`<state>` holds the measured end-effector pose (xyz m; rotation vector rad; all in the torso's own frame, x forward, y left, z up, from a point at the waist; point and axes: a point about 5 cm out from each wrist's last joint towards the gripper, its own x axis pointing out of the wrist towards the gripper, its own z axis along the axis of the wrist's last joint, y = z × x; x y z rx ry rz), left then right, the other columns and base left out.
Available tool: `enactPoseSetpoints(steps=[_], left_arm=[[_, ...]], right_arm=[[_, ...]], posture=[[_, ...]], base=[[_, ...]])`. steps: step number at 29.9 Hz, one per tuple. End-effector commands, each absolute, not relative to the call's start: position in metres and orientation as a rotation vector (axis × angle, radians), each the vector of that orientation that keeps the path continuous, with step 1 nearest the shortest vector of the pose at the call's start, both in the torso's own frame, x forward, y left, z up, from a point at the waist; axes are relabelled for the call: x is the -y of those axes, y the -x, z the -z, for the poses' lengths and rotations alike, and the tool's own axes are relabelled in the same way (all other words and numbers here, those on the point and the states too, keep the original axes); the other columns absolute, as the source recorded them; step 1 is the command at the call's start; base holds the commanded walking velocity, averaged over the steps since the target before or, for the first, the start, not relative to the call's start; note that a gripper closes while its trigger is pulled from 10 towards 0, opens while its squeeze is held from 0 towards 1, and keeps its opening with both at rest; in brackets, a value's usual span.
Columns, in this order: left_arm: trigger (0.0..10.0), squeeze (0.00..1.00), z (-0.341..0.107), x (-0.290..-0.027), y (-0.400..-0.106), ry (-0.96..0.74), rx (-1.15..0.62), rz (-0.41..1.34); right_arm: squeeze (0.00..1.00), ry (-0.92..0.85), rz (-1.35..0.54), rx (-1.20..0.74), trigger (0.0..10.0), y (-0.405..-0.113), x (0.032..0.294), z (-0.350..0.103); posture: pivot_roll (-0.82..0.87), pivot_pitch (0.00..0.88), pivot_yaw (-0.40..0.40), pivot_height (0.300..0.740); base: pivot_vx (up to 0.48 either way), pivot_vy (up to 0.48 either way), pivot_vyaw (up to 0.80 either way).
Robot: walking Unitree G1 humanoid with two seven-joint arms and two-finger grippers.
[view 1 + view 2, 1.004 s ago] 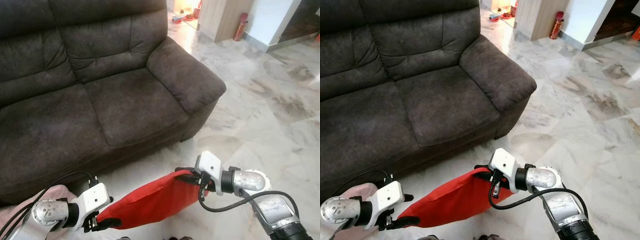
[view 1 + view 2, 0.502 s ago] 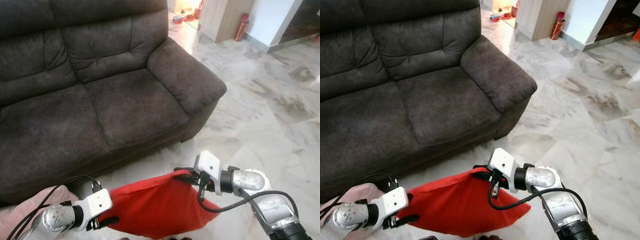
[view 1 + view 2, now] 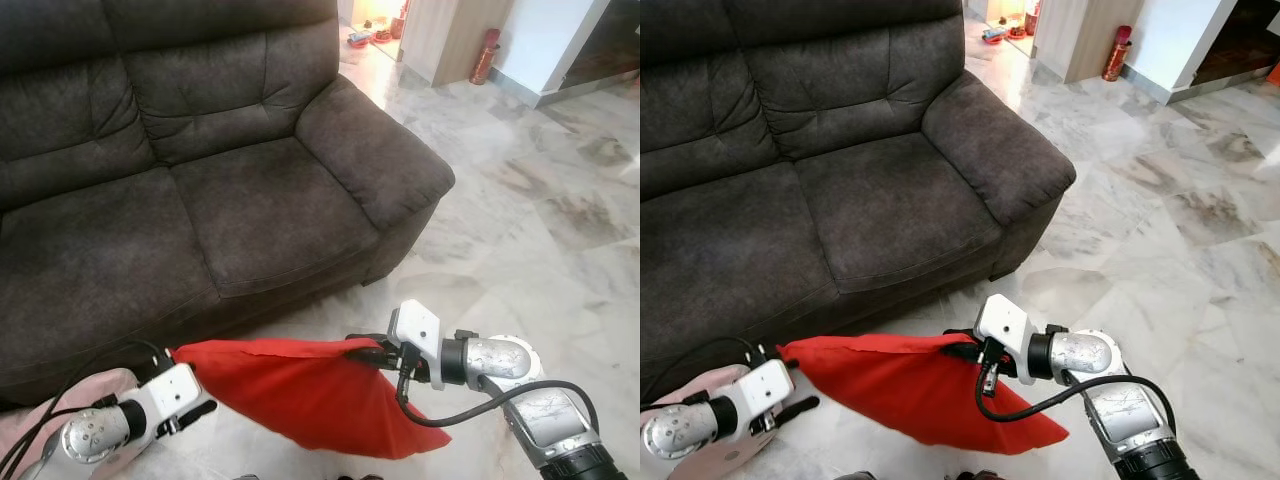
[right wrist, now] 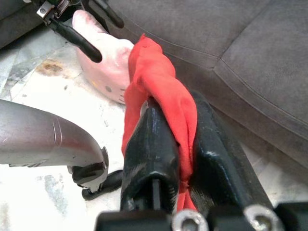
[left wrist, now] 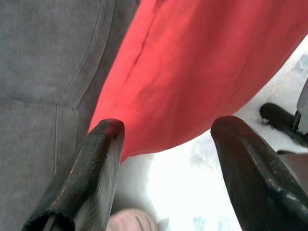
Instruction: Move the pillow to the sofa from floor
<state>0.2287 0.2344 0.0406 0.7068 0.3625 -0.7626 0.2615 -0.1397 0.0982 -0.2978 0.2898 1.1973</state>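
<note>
Pinching red pillow [image 3: 320, 385] (right pincer [image 3: 372, 348])

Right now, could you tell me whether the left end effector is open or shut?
Open. The left end effector has its two black fingers spread apart, with nothing between them; the red pillow hangs just beyond.

no readable text, no labels (none anywhere)
</note>
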Motion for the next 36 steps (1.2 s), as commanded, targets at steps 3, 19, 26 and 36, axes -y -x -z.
enactPoseSetpoints(steps=[3, 19, 26, 36], left_arm=[[10.0, 0.0, -0.045, -0.23, -0.23, -0.701, -0.328, 0.79], [10.0, 0.0, -0.02, -0.227, -0.213, -0.708, -0.458, 0.943], [10.0, 0.0, -0.007, -0.231, -0.203, -0.696, -0.537, 0.968], [10.0, 0.0, 0.017, -0.232, -0.183, -0.697, -0.674, 1.025]], right_arm=[[0.0, 0.297, -1.245, -0.169, 10.0, -0.263, 0.133, -0.122], [0.0, 0.313, -1.267, -0.208, 10.0, -0.258, 0.144, -0.125], [0.0, 0.322, -1.262, -0.207, 10.0, -0.259, 0.147, -0.127], [0.0, 0.329, -1.255, -0.197, 10.0, -0.26, 0.148, -0.131]], posture=[[0.15, 0.091, -0.078, 0.74], [0.14, 0.079, -0.069, 0.74], [0.14, 0.076, -0.07, 0.74], [0.14, 0.085, -0.073, 0.74]], base=[[0.0, 0.0, 0.0], [0.0, 0.0, 0.0], [0.0, 0.0, 0.0], [0.0, 0.0, 0.0]])
